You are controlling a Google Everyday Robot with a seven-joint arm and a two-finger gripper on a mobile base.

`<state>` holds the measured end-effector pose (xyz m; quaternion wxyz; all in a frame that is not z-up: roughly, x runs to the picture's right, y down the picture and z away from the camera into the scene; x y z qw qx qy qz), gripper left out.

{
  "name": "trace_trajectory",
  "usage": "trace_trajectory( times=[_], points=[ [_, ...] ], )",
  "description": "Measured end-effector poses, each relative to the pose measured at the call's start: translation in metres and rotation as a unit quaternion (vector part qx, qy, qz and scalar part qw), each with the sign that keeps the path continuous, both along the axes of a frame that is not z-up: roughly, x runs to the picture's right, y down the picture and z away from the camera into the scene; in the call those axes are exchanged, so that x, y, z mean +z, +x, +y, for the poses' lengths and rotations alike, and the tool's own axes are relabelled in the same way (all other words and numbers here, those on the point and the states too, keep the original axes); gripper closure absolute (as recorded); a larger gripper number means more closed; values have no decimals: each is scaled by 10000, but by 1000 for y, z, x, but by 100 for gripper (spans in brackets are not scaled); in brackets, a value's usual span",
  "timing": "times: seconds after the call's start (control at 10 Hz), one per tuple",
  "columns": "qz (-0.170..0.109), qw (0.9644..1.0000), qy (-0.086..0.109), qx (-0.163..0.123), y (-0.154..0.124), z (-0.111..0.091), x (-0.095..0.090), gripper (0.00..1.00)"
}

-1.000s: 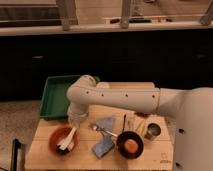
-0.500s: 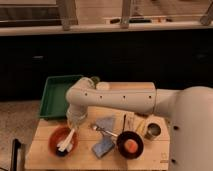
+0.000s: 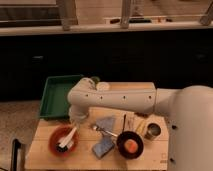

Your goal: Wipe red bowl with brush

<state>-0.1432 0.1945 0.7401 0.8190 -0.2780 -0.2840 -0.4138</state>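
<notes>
The red bowl (image 3: 56,143) sits at the front left of the wooden table (image 3: 42,131). The brush (image 3: 67,141) lies in the bowl, its white handle pointing up and right towards the rim and its dark bristle head low in the bowl. My gripper (image 3: 75,125) hangs from the white arm just above the bowl's far right rim, at the upper end of the brush handle. The gripper's tip shows below the arm's wrist and reaches down to the top of the handle.
A green tray (image 3: 54,95) stands behind the bowl at the table's left. A black pan with an orange ball (image 3: 130,145), a blue sponge (image 3: 103,148), a grey cloth (image 3: 107,123), a thin metal utensil (image 3: 101,130) and a metal can (image 3: 152,131) lie to the right.
The arm has shifted slightly to the right over the bowl. The brush stays in the bowl with its handle near the gripper.
</notes>
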Motion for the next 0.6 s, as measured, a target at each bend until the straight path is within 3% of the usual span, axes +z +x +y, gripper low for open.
trace_trajectory(
  times=[0.4, 0.6],
  points=[
    [36, 10000, 14, 14, 1, 0, 1, 100],
    [195, 9995, -131, 233, 4, 8, 14, 100]
  ],
)
